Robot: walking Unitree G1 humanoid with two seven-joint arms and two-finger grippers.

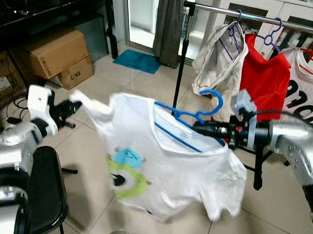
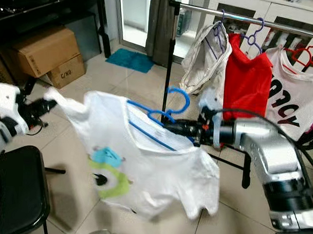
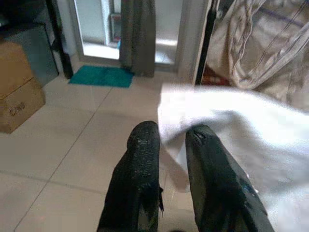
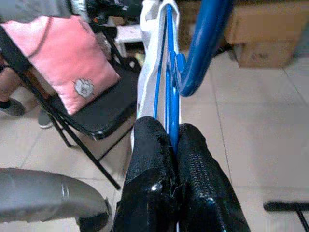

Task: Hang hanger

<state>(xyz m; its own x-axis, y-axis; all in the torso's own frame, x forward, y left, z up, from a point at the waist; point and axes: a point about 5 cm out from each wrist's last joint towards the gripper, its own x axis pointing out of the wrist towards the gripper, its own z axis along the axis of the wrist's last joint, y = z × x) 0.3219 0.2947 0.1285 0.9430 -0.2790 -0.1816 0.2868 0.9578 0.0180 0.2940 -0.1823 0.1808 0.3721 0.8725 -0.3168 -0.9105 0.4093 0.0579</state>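
Clamped on a blue hanger (image 1: pixel 190 119), the right gripper (image 1: pixel 197 129) held a white shirt (image 1: pixel 165 163) in mid-air before the rack (image 1: pixel 242 16). At the shirt's far side, the left gripper (image 1: pixel 77 106) was open by its sleeve (image 1: pixel 87 105).

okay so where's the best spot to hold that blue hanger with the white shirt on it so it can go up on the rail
Probably at the neck just below the hook, where the right gripper is clamped on the blue hanger, coming from the robot's right side. That leaves the upright hook free for the rail, while the left gripper is open by the white shirt sleeve.
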